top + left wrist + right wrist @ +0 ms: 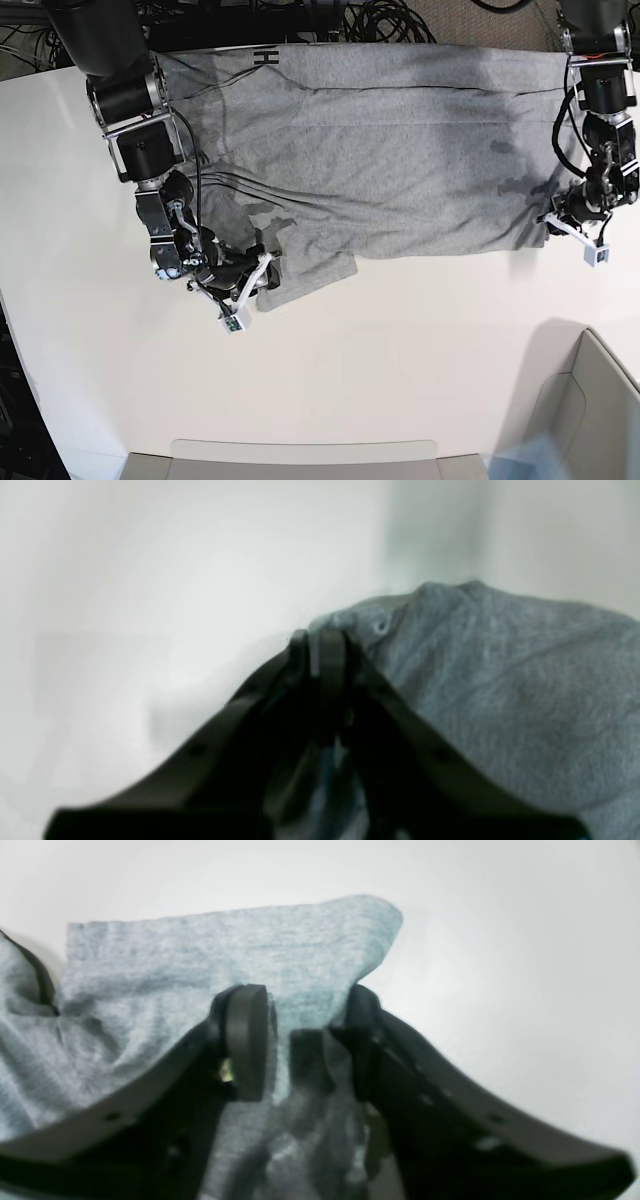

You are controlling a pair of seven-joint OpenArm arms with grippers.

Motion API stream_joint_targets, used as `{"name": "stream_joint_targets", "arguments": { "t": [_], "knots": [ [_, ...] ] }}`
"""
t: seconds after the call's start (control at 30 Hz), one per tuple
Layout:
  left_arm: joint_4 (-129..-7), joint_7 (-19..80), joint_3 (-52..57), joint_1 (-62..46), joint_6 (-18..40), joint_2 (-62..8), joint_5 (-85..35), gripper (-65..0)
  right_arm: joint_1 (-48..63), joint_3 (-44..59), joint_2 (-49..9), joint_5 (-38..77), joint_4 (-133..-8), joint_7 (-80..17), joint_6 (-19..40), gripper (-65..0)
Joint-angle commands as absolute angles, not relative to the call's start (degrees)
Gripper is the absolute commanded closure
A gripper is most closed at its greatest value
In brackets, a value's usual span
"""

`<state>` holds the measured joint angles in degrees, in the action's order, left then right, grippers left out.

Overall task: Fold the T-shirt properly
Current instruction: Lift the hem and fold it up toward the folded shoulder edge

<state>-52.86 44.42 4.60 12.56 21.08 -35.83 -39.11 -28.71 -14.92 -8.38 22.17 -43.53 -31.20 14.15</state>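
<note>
Left gripper (324, 655) pinched T-shirt (430, 185) at near edge, fingers almost together. Right gripper (309, 1040) stood spread, fingers either side of cloth near opposite corner, so each arm had own end close by. T-shirt lay between grippers and back toward robot, longer spread running side to side across worktop (350, 370). Coming fold probably turned on carrying near edge back over body. Grey bin (612, 395) sat beyond left gripper, apparently outside that path.
</note>
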Motion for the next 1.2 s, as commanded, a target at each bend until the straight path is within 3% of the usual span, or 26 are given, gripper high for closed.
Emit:
{"name": "stream_joint_targets", "arguments": {
  "t": [0.0,0.1,0.3,0.73,1.17],
  "knots": [
    [-52.2,44.5,5.1,13.3,21.4,-36.0,-39.3,0.0,-28.5,-15.3,-8.9,20.3,-43.1,-36.4,13.4,-13.9],
    [-49.3,42.9,5.2,16.2,21.4,-35.9,-37.8,0.0,-28.6,-14.8,-8.9,20.3,-43.2,-36.2,13.1,0.0],
    [-48.9,36.4,7.4,17.4,21.3,-35.7,-36.6,0.0,-31.1,-14.8,-8.8,20.3,-43.3,-35.9,13.2,0.0],
    [-48.8,36.4,12.9,20.4,21.3,-35.7,-36.6,0.0,-33.4,-14.8,-8.9,20.4,-50.1,-36.4,13.2,0.0],
    [-50.9,36.4,13.0,17.5,21.3,-36.0,-36.8,0.0,-26.2,-14.6,-10.5,20.5,-68.1,-45.1,13.0,0.0]
  ]
}}
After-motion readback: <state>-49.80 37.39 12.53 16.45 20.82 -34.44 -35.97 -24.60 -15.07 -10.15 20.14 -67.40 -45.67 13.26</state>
